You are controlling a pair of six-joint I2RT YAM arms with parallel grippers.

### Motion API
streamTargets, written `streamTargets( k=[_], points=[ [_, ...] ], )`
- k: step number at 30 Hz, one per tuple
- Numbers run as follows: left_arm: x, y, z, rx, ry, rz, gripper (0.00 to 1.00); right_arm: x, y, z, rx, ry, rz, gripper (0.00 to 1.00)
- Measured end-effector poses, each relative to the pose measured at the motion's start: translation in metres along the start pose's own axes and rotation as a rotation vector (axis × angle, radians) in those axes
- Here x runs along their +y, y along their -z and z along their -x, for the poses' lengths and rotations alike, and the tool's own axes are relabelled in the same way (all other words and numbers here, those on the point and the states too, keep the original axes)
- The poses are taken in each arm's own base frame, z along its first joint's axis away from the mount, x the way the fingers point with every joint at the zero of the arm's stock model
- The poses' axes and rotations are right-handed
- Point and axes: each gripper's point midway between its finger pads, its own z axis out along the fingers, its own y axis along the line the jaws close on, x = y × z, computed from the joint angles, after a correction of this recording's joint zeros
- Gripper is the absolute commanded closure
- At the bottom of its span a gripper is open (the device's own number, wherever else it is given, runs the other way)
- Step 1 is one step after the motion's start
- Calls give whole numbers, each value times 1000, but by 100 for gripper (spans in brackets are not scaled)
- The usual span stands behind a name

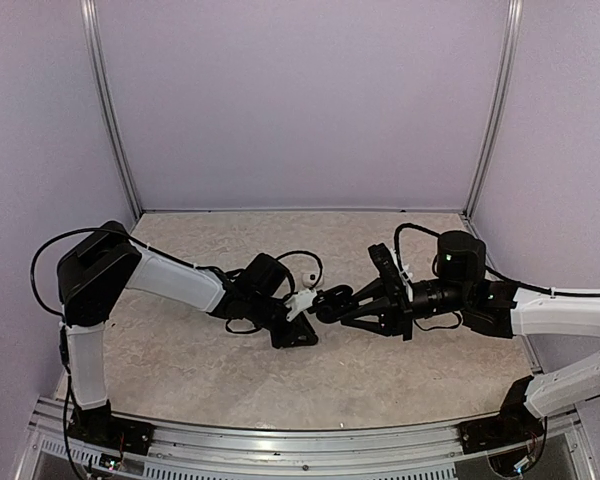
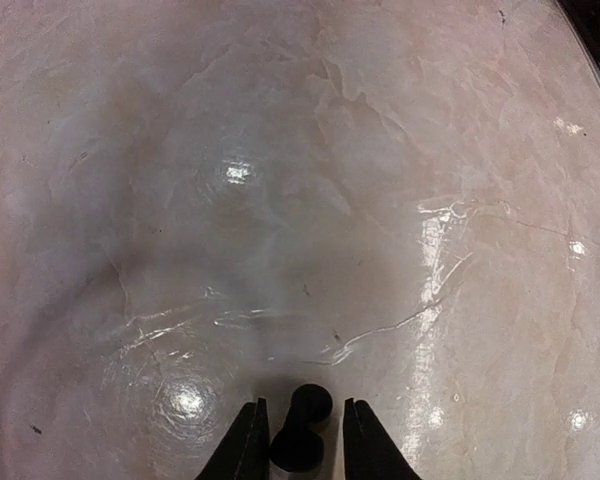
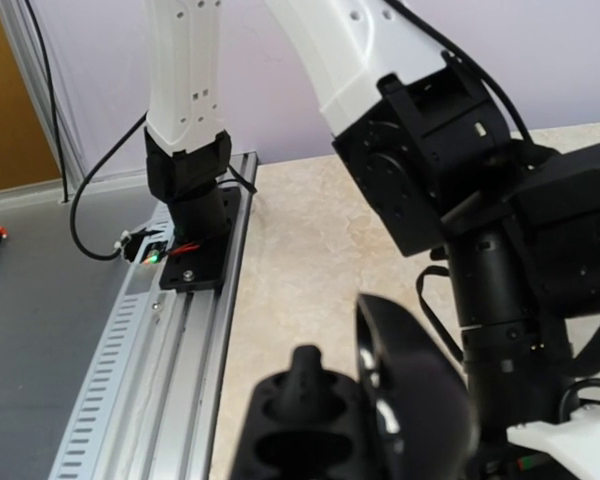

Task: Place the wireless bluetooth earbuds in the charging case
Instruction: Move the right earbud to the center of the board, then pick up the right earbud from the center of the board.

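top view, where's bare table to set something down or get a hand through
Bare: the far strip of table along the back wall, and the near strip before the front rail. Crowded: the middle, where the left gripper and right gripper meet tip to tip.

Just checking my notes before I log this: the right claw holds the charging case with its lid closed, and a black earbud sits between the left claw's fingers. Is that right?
Not quite: the charging case in the right claw has its lid open, not closed; the right wrist view shows its wells exposed. A black earbud does sit between the fingers of the left claw.
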Motion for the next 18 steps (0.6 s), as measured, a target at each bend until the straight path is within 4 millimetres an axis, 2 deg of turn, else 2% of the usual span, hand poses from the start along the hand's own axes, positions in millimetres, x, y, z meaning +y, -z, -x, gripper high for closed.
streamTargets(
  k=[5,11,18],
  points=[
    [0,0,3,-6,-4,-3,74,0,0,0,1,-2,0,100],
    [0,0,3,-5,-6,-2,81,0,0,-1,2,-2,0,100],
    [0,0,3,-5,-7,-2,82,0,0,-1,2,-3,0,100]
  ],
)
